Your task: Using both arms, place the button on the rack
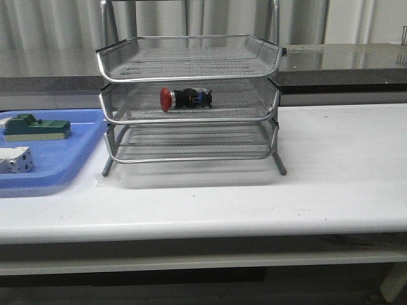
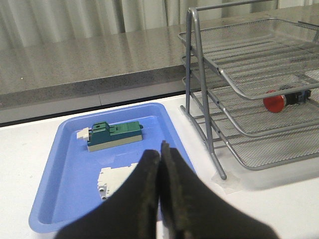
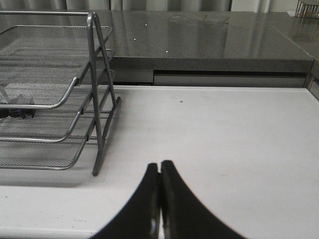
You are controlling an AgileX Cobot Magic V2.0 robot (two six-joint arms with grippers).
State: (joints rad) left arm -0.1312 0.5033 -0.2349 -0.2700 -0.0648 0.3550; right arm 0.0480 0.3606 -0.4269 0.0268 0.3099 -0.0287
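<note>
The button (image 1: 184, 98) lies on its side on the middle tier of the rack (image 1: 189, 57), red cap toward the blue tray (image 1: 57, 166), so the placing looks done and little appears left (perhaps only parking the arms). The left gripper (image 2: 160, 149) and right gripper (image 3: 160, 167) both show jaws pressed together, holding nothing. The button sits well apart from both, ahead of and below the fingertips, inside the rack.

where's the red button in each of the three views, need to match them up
Front view: the button lies on its side in the rack's middle tier, red cap pointing left.
Left wrist view: at the right edge, same middle tier.
Right wrist view: only its dark rear end shows at the left edge, behind mesh.
Shared landmark: the rack.
</note>
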